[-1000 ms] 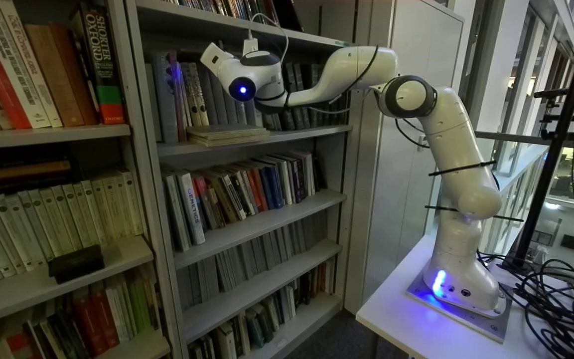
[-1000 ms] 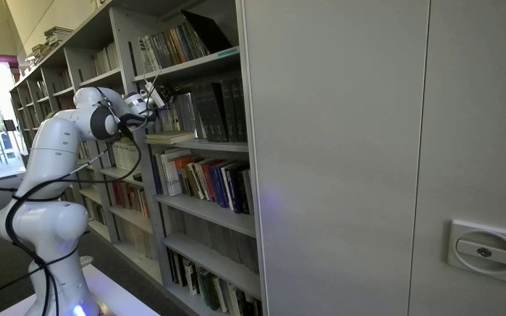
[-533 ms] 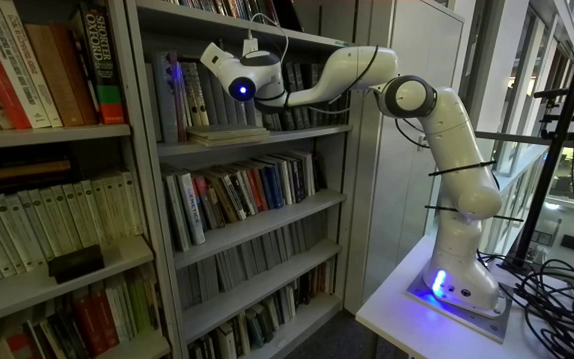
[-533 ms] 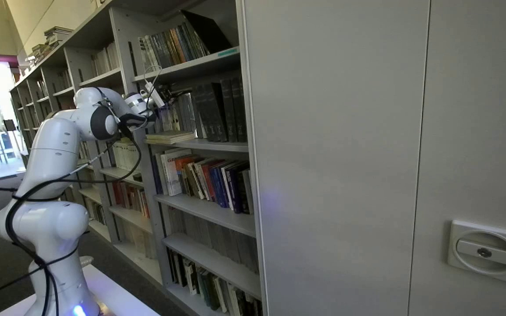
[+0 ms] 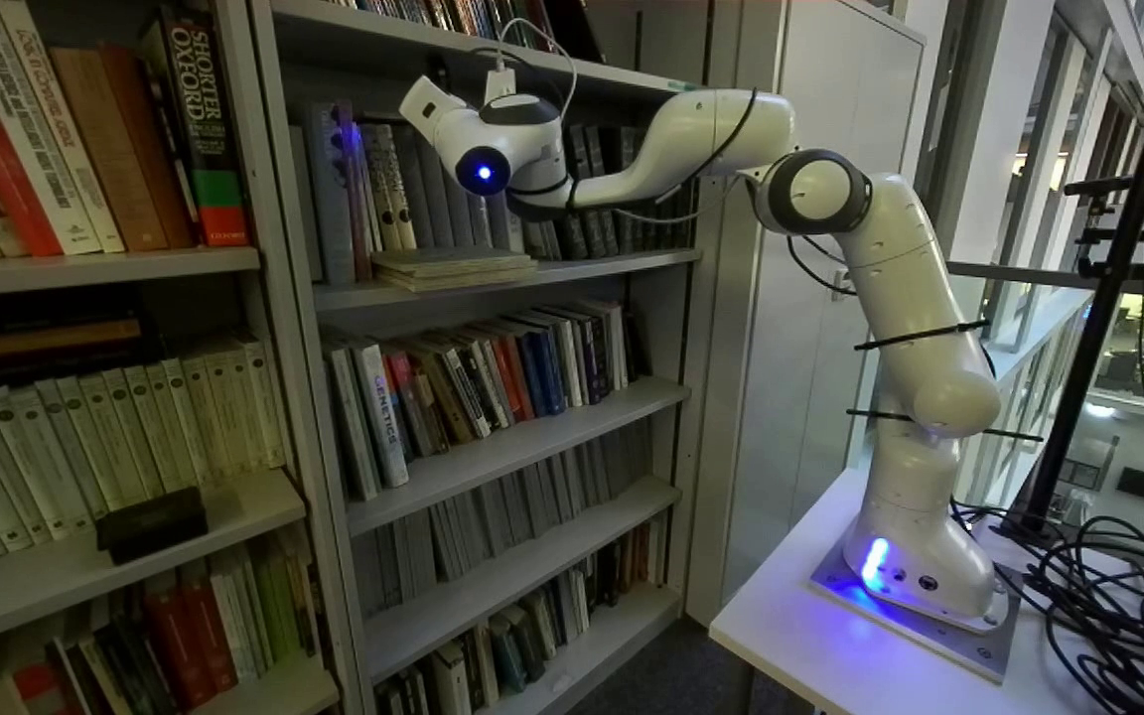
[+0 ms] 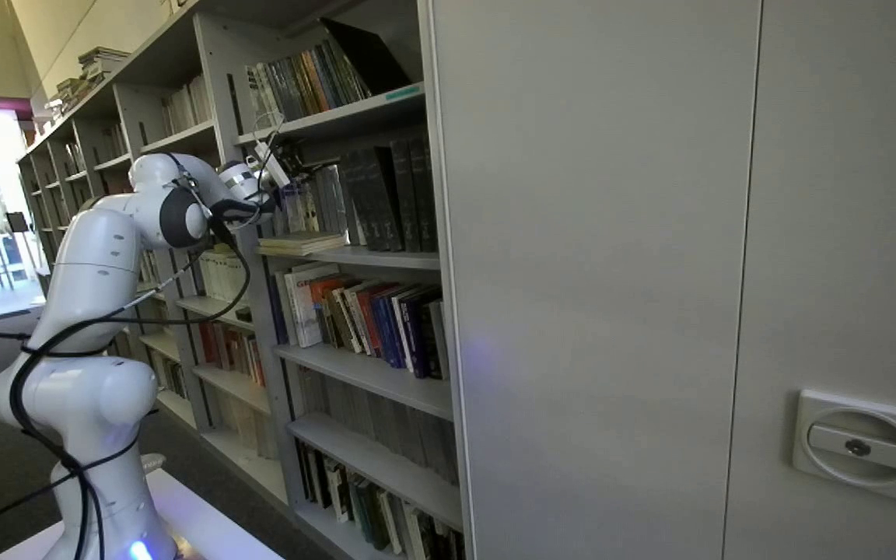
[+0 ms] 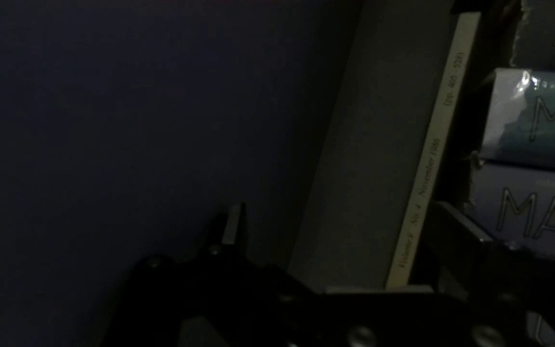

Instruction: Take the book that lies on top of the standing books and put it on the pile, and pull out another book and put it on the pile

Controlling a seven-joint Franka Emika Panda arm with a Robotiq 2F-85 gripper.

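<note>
In an exterior view, the white table (image 5: 781, 621) came to a corner at left. Set in from both edges meeting there, a metal plate (image 5: 915, 624) lay — the arm's base (image 5: 915, 556) stood on it — and black cables (image 5: 1113, 606) sprawled over the right side.

Your white Panda arm (image 6: 78, 385), in an exterior view, rises from the white table (image 6: 211, 517) at lower left with black cables (image 6: 71, 464) strapped along it; its dark gripper (image 6: 299, 158) shows near the tops of the standing books (image 6: 333, 187), too dark and small for you to tell its grip; below it a pile of pale books (image 6: 302, 243) lies flat on the shelf (image 6: 386, 256); black volumes (image 6: 404, 194) stand upright farther right; a grey cabinet front (image 6: 596, 272) with a white handle (image 6: 859, 448) fills your right side.
</note>
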